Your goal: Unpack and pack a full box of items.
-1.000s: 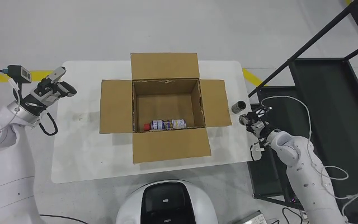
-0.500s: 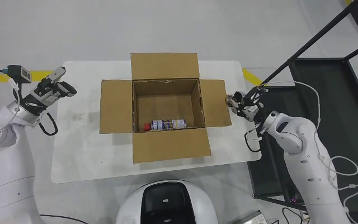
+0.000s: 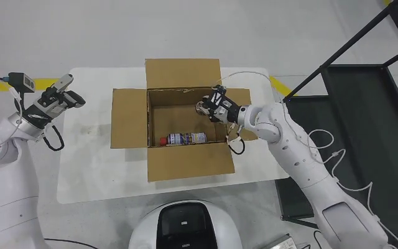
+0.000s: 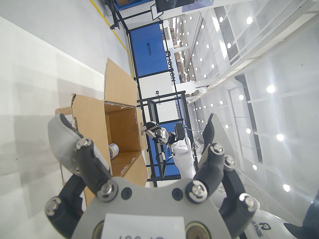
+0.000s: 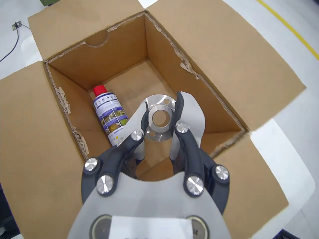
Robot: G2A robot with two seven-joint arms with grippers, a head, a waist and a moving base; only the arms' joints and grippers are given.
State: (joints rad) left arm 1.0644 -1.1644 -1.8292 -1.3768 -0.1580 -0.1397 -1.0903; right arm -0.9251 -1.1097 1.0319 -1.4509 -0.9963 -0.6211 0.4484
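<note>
A white red-capped spray can (image 5: pixel 108 108) has its lower end hidden behind the right gripper (image 5: pixel 162 104), whose fingers (image 5: pixel 185 138) also cover both sides of the shiny round metal flange (image 5: pixel 159 128).

Pale grey floor (image 3: pixel 74 31), yellow line (image 5: pixel 281 18), black metal rack (image 3: pixel 360 93), blue panels (image 4: pixel 147 50), ceiling spotlights (image 4: pixel 249 20)

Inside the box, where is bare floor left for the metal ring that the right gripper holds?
The box floor is bare from the far wall down to the spray can, which lies along the wall nearest the robot. The right gripper, shut on the metal ring, hangs over that bare stretch, toward the right wall. Only the can's strip is taken.
</note>
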